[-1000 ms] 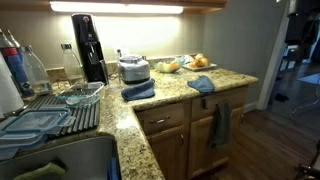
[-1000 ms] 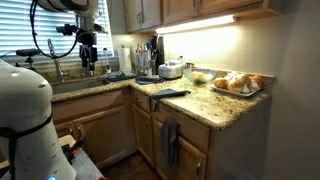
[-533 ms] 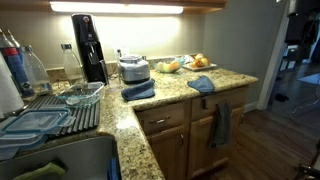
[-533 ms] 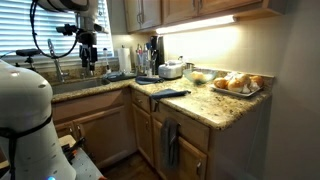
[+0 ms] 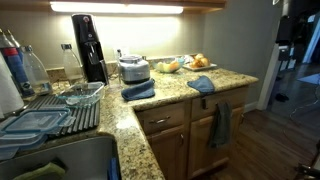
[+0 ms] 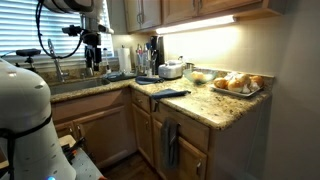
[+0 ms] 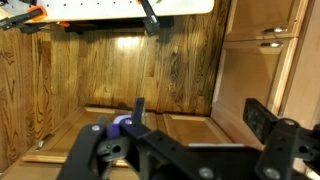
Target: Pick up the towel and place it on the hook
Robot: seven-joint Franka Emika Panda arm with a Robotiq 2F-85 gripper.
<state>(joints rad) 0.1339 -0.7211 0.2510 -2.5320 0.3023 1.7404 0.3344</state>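
A dark blue towel [image 5: 138, 90] lies folded on the granite counter by the drawers; it also shows in an exterior view [image 6: 172, 94]. A lighter blue towel [image 5: 203, 84] hangs over the counter edge. A grey-blue towel [image 5: 220, 125] hangs on the cabinet front, also seen in an exterior view [image 6: 168, 143]. I cannot make out a hook. My gripper [image 6: 93, 66] is raised high, away from the counter and far from the towels. In the wrist view the gripper [image 7: 200, 115] is open and empty, facing wooden floor and cabinet doors.
A toaster [image 5: 133, 69], a black coffee machine [image 5: 89, 46], a bowl of fruit [image 5: 197, 62] and a dish rack [image 5: 60, 110] with containers stand on the counter [image 5: 170, 98]. A sink [image 5: 60, 160] is at the near corner. The robot's white base [image 6: 25, 120] fills the foreground.
The arm and gripper have shifted slightly sideways in both exterior views. The towels have not moved.
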